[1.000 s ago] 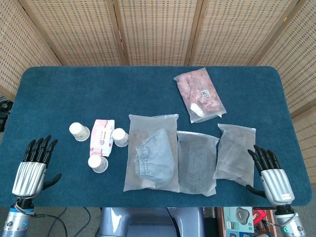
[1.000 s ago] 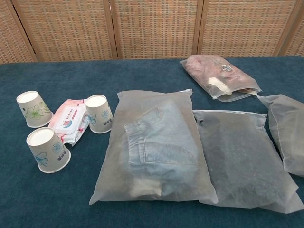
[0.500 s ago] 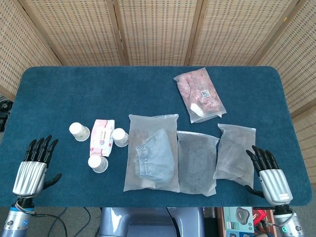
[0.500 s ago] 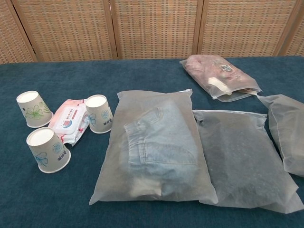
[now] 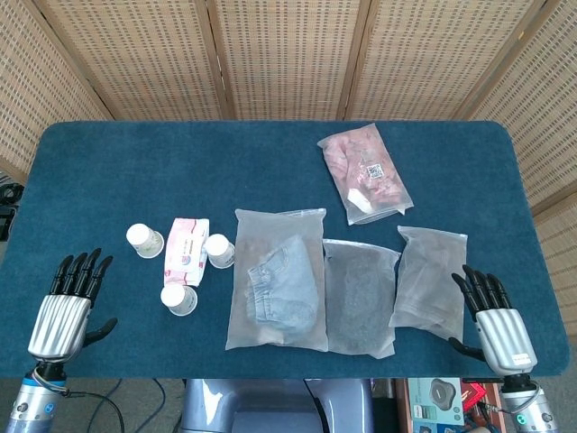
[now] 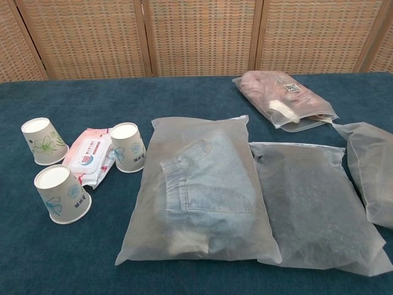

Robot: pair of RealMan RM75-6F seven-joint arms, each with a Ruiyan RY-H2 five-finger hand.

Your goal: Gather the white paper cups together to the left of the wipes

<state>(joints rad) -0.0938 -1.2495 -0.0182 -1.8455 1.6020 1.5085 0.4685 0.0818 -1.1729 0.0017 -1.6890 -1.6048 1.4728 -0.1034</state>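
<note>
A pink pack of wipes (image 5: 186, 250) (image 6: 89, 156) lies left of centre on the blue table. Three white paper cups stand upside down around it: one to its left (image 5: 142, 240) (image 6: 43, 141), one at its right edge (image 5: 219, 251) (image 6: 128, 147), one in front of it (image 5: 178, 299) (image 6: 61, 193). My left hand (image 5: 65, 309) hovers over the front left corner, fingers spread, holding nothing. My right hand (image 5: 494, 322) hovers at the front right corner, likewise spread and empty. Neither hand shows in the chest view.
A clear bag with jeans (image 5: 279, 280) lies right of the wipes. Two frosted bags (image 5: 361, 296) (image 5: 430, 279) lie beside it, and a bag of pink cloth (image 5: 364, 172) lies at the back right. Wicker screens stand behind the table.
My left hand has shifted slightly towards the right. The right hand wavered a little. The cups, wipes and bags have not moved.
</note>
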